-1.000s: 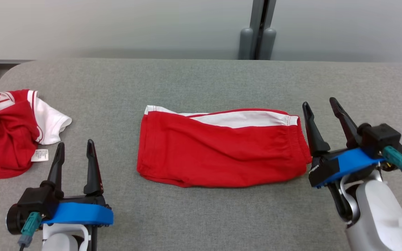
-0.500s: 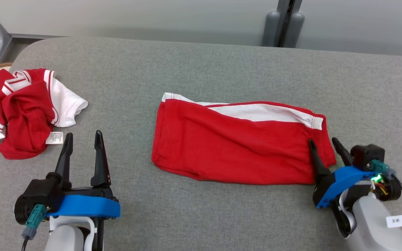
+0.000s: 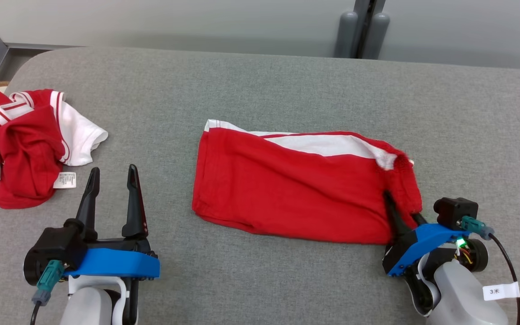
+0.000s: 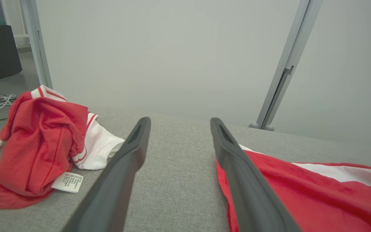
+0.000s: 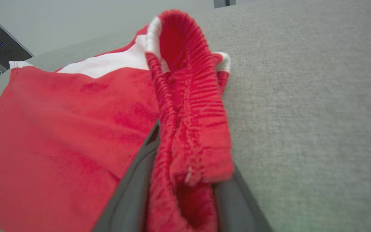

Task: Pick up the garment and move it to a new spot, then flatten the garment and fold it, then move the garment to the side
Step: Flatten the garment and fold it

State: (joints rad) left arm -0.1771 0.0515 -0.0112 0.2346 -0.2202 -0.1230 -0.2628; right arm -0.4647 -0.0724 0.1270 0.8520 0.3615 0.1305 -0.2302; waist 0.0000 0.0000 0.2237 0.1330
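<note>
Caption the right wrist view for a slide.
Right claw grips the red shorts by the bunched waistband on the grey table.

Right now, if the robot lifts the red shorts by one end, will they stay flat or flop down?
Probably flop: the red shorts bunch and wrinkle where the right pincer squeezes the waistband. They look thin and light, lying flat on the grey table, so lifting should be easy. The far end will likely drag.

A crumpled red-and-white shirt (image 3: 25,144) lies near the left end of the grey table (image 3: 260,81), its white label (image 3: 65,179) showing. A grey post (image 3: 363,27) stands behind the table's far edge.
</note>
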